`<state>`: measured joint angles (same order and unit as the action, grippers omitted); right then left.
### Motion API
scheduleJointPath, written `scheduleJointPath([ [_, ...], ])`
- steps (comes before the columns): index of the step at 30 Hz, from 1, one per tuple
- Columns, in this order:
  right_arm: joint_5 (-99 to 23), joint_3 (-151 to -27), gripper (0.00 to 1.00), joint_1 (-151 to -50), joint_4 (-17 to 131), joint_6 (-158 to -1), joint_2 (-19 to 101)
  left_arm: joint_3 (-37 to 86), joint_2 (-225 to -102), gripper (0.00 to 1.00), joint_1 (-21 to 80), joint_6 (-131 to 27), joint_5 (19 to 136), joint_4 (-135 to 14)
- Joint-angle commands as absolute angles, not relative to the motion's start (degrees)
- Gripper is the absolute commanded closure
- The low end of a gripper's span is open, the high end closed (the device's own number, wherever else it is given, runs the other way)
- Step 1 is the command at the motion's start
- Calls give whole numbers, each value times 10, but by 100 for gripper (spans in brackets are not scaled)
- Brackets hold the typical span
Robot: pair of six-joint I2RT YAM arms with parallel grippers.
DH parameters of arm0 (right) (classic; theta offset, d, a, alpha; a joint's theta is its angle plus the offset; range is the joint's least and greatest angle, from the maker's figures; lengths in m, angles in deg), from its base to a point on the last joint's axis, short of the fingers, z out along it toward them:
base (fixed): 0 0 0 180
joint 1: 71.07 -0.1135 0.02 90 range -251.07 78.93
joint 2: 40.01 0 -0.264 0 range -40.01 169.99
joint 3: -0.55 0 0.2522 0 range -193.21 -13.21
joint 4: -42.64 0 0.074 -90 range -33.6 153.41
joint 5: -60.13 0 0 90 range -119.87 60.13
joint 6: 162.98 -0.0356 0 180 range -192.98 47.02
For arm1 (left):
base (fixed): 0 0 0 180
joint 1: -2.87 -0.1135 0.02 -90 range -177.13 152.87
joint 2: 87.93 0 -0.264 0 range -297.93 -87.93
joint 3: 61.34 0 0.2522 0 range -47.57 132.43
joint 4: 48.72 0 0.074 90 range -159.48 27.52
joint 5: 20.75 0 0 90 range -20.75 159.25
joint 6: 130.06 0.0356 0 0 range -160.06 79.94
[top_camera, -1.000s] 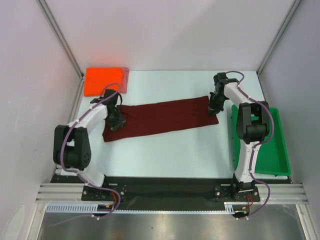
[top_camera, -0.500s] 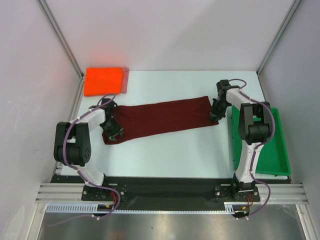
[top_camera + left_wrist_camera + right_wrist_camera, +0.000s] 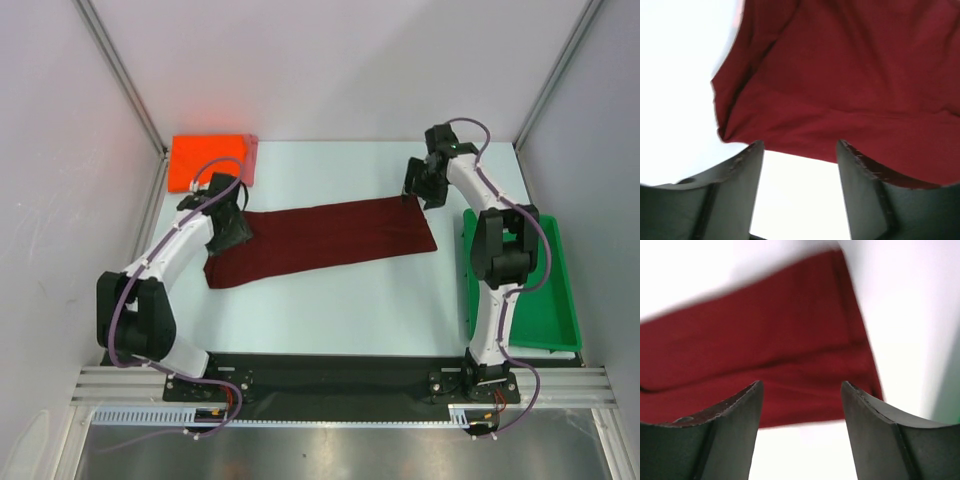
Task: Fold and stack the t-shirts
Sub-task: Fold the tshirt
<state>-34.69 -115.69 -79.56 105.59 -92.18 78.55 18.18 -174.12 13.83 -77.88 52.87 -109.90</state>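
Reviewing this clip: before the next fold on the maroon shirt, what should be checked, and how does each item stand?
1. Left gripper open, holding nothing: ok.
2. Right gripper open, holding nothing: ok.
3. Maroon shirt lies as one long strip on the table: ok.
4. Its left corner flat: not ok, creased in the left wrist view.
5. Orange shirt folded, apart from the maroon one: ok.

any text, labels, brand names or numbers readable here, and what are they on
None: no word, number, logo or sign can be read in any view.
The maroon t-shirt, the folded orange-red t-shirt and the green tray all show plain surfaces with no print or label.
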Motion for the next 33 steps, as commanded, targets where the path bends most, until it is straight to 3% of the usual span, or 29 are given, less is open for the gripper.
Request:
scheduleJointPath([
  [1, -340, -1223, 30, -813, 1043, -902, 836, 218, -1762, 36, 145, -761, 508, -1084],
  [3, -337, -1239, 30, -821, 1040, -890, 863, 225, -1792, 45, 145, -751, 517, -1065],
  [8, -307, -1242, 28, -827, 1008, -851, 890, 236, -1846, 48, 145, -757, 540, -1033],
  [23, -216, -1170, 25, -837, 1035, -864, 936, 312, -2009, 32, 145, -758, 526, -1058],
  [33, -202, -933, 25, -858, 1021, -915, 811, 386, -2073, 28, 187, -650, 561, -1084],
])
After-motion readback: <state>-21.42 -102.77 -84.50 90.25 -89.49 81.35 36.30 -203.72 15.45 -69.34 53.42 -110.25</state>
